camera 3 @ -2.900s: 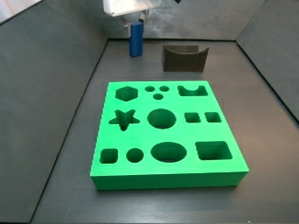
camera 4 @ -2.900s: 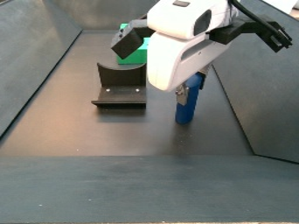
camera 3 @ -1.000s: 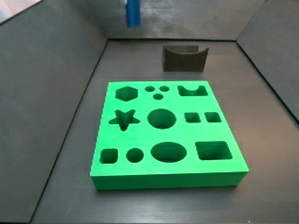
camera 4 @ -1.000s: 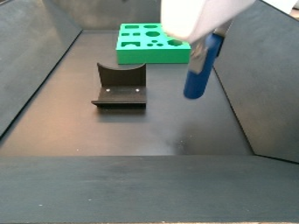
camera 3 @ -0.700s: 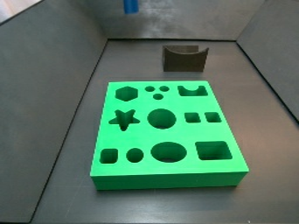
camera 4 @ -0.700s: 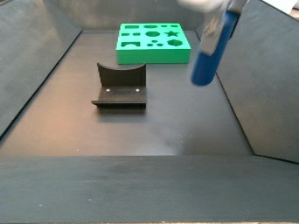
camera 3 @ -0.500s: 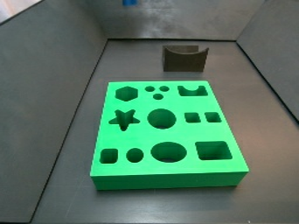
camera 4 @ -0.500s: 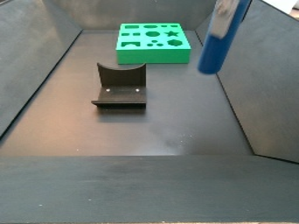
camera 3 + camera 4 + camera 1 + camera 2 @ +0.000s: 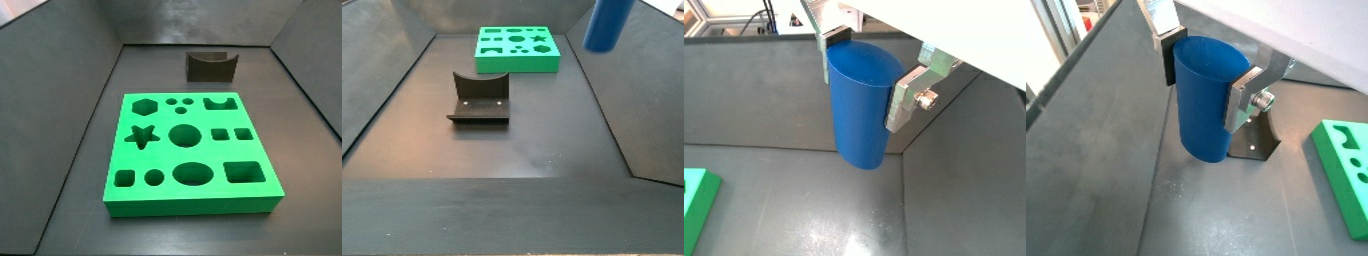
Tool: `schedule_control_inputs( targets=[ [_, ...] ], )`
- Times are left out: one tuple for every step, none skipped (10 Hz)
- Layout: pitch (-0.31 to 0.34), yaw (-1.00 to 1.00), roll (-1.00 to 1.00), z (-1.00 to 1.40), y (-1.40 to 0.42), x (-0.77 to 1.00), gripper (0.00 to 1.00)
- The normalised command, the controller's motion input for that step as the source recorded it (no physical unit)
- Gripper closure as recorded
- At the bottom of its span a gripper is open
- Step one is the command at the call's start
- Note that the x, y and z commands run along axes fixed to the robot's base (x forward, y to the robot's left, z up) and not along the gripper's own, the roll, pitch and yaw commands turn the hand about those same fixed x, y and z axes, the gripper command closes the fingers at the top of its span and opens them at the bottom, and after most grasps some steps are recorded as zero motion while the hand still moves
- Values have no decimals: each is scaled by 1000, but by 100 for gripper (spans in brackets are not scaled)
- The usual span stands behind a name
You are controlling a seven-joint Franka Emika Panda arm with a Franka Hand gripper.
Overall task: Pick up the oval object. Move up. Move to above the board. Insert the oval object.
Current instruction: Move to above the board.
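The oval object is a smooth blue peg, and my gripper [image 9: 867, 80] is shut on its upper part, with a silver finger on each side, in both wrist views [image 9: 1205, 78]. The peg [image 9: 859, 112] hangs upright, high above the dark floor. In a side view only its lower part [image 9: 608, 24] shows at the upper edge, and the gripper is out of frame there. The bright green board [image 9: 254, 152] with shaped holes lies flat on the floor, apart from the peg. It also shows in the side view with the peg [image 9: 517, 66], and its edge in the wrist views [image 9: 1347, 178] [image 9: 694, 208].
The dark fixture [image 9: 210, 66] stands beyond the board's far end. It shows as a bracket on a base plate [image 9: 478, 101] and below the peg in a wrist view [image 9: 1256, 142]. Grey sloping walls [image 9: 74, 90] enclose the floor.
The gripper has lifted the blue peg straight up off the floor. It has left the top of one side view, and only its lower part remains in the other.
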Motion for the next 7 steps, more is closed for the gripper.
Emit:
schedule_control_inputs(
  targets=[
    [95, 2, 16, 616, 42, -15, 100],
    [97, 4, 19, 513, 32, -11, 100],
    [96, 12, 22, 257, 18, -5, 100],
    [121, -1000, 129, 3, -1000, 161, 100],
    [115, -1000, 135, -21, -1000, 164, 100],
    [109, -1000, 142, -19, -1000, 162, 100],
    [88, -1000, 130, -15, -1000, 155, 100]
  ],
)
